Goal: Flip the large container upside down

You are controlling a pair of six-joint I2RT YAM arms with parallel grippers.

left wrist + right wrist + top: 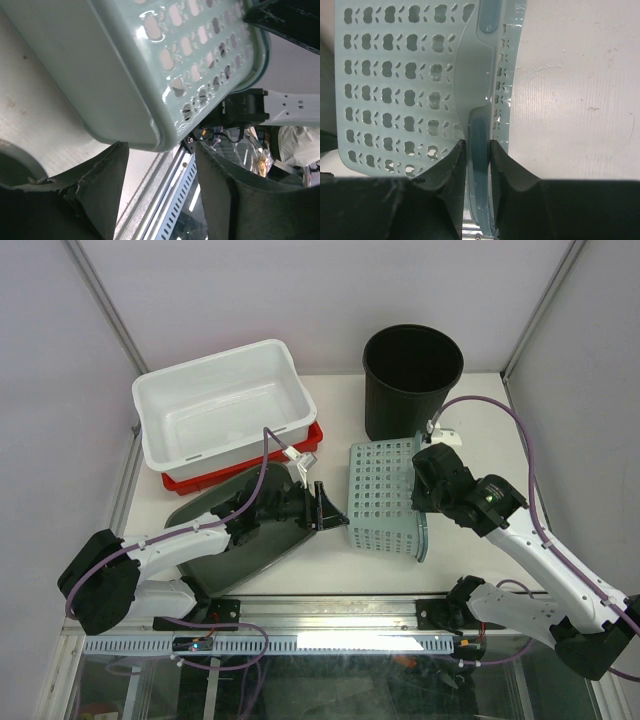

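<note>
Two arms reach over the desk (338,405) in the top view. The white tub (225,418) sits open side up at the far left, resting on a red tray (196,482), with neither arm touching it. A black bucket (411,380) stands at the back, just right of centre. Between the arms, a pale green basket (385,495) lies tipped on its side. The left claw (322,508) is just beside the basket's left edge, above a dark tray (200,540). The right claw (425,482) is at its right edge.

From the left wrist, the left claw (160,200) gapes wide with nothing between its fingers (90,200); the basket (150,65) hangs close above.

From the right wrist, the right claw (479,165) is pinched tight on the basket's rim (481,132).
</note>
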